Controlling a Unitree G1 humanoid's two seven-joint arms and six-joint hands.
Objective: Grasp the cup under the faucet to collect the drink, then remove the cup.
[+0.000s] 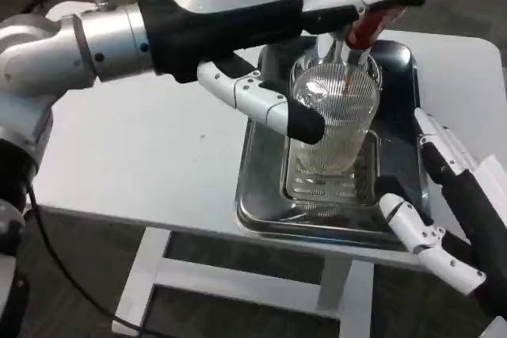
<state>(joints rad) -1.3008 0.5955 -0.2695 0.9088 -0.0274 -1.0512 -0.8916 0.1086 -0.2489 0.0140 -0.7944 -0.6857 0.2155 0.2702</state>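
Left robot hand (277,77) reaches over one ribbed cup (333,120) under one red faucet (366,28), over one tray (261,203); right robot hand (444,219) open, fingers apart.

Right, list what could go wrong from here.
1. The left hand reaches across the ribbed clear glass cup toward the red faucet handle; it could knock the cup.
2. The right hand hovers beside the steel tray, not visibly holding the cup, so it may tip.

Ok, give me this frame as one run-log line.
left hand: reaching over cup, on faucet | cup: ribbed, clear, on tray under faucet | right hand: open beside tray
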